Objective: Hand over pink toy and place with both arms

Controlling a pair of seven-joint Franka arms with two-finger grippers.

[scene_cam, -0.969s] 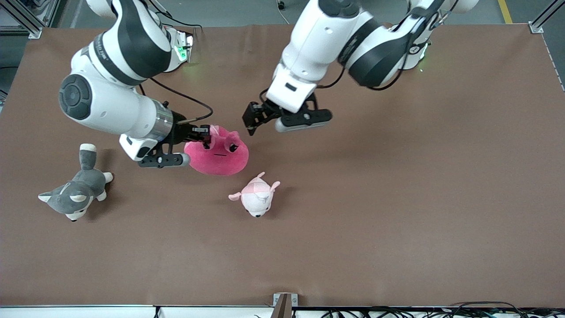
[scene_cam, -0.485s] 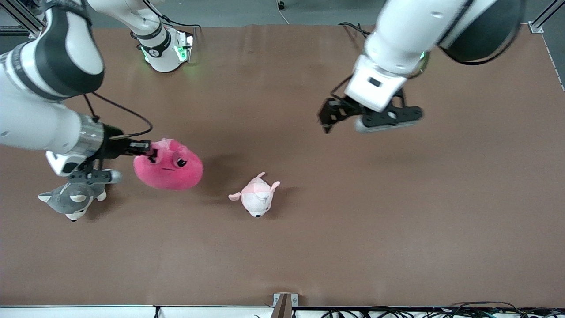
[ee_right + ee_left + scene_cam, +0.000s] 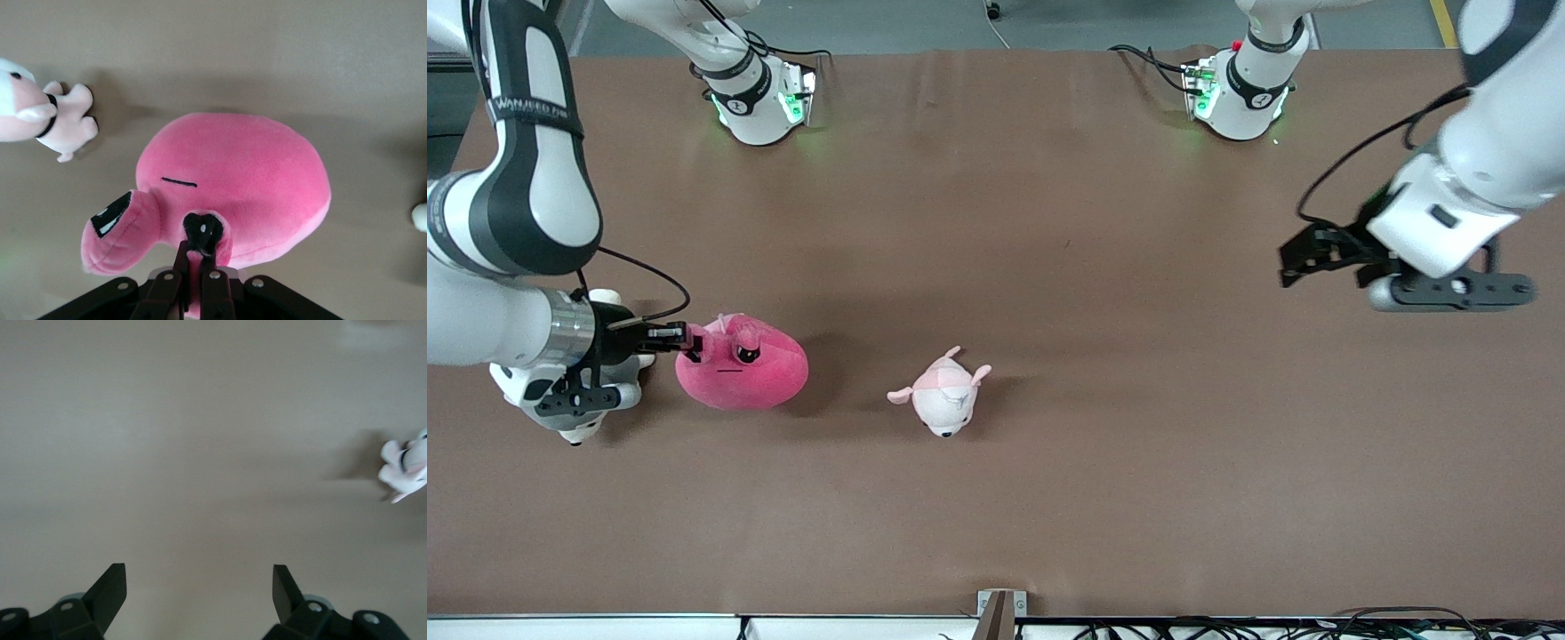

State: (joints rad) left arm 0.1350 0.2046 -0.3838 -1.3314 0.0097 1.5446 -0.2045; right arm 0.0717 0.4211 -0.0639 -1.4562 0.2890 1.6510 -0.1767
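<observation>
The pink toy [image 3: 741,373] is hanging over the bench [image 3: 1049,498] toward the right arm's end, pinched by a flap of plush in the shut fingers of the right tool [image 3: 685,342], with a grey-and-white plush [image 3: 574,434] mostly hidden under that arm's wrist. The pale pink-and-white plush [image 3: 943,396] is lying on the bench just beside the pink toy, toward the middle. The left tool [image 3: 1294,267] is hovering with its fingers spread wide over bare bench toward the left arm's end, holding nothing.
</observation>
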